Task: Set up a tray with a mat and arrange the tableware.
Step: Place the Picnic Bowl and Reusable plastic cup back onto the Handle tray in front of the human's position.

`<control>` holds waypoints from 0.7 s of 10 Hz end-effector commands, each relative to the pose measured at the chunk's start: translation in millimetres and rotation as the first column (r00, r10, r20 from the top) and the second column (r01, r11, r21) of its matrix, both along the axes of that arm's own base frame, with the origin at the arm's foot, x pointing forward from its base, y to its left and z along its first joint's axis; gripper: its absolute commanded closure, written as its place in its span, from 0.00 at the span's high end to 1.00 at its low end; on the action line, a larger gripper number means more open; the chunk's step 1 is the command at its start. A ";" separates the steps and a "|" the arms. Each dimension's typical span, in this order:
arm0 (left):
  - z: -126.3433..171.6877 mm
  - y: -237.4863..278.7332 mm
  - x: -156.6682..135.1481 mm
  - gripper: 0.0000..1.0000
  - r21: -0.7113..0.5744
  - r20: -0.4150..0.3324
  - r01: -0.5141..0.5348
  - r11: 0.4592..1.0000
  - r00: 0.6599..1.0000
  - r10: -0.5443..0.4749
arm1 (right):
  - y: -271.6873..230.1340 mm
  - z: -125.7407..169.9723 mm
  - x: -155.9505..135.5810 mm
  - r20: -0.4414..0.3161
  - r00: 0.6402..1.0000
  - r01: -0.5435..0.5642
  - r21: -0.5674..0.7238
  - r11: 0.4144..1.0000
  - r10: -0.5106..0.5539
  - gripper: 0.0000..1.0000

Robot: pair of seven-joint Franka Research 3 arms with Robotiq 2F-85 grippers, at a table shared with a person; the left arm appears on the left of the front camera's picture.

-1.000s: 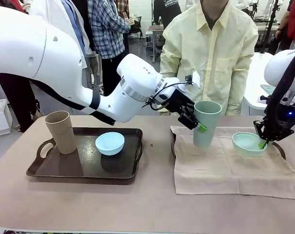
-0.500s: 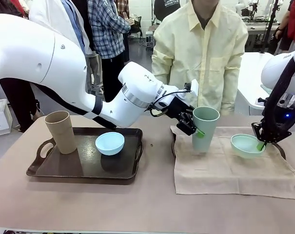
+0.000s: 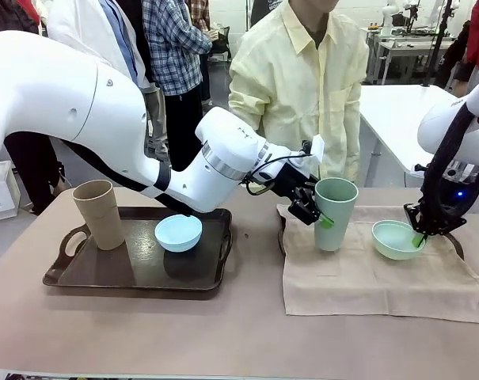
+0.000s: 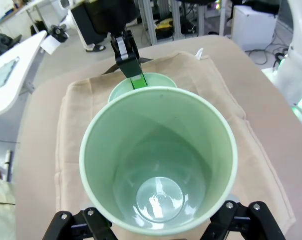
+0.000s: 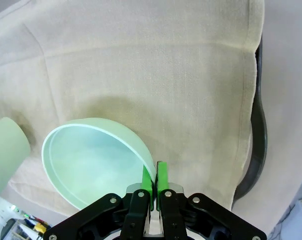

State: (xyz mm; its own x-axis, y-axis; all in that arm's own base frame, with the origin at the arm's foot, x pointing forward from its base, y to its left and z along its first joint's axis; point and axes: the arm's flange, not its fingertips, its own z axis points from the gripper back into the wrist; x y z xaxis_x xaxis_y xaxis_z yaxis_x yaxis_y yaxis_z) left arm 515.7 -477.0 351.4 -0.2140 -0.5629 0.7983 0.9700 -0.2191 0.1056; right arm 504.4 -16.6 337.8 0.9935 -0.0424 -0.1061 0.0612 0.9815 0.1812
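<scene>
My left gripper (image 3: 321,214) is closed around the pale green tumbler (image 3: 336,214), which stands upright at the left part of the beige mat (image 3: 366,277). From the left wrist I look down into the tumbler (image 4: 158,160), with the gripper (image 4: 158,220) at its near side. My right gripper (image 3: 418,237) is shut on the rim of the pale green bowl (image 3: 396,240), which is tilted over the mat's right part. The right wrist view shows the gripper (image 5: 154,182) pinching the bowl (image 5: 91,160). A tan tumbler (image 3: 99,214) and a pale blue bowl (image 3: 178,232) sit on the left dark tray (image 3: 136,273).
The mat covers a second dark tray whose rim (image 3: 458,244) shows at its right edge. A person in a yellow shirt (image 3: 302,87) stands at the table's far side. Bare tabletop (image 3: 223,332) runs along the near edge.
The pale green tumbler has been lowered in my left gripper. My right gripper has carried the green bowl slightly left. The person has shifted to the left.
</scene>
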 end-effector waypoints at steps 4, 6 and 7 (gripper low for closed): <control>-10.8 0.0 -2.2 0.86 -0.049 0.013 0.023 0.999 1.000 -0.022 | 0.4 -8.5 6.0 0.026 1.000 -0.012 0.022 1.000 0.012 0.04; -10.6 0.4 -1.3 1.00 -0.042 -0.002 0.012 0.999 1.000 -0.012 | 1.5 -7.7 5.9 0.032 0.999 -0.030 0.014 0.999 0.030 0.62; -9.4 1.2 -1.1 1.00 -0.036 -0.008 0.006 0.999 1.000 -0.006 | 1.6 -5.1 4.9 0.032 0.999 -0.024 0.001 1.000 0.024 0.62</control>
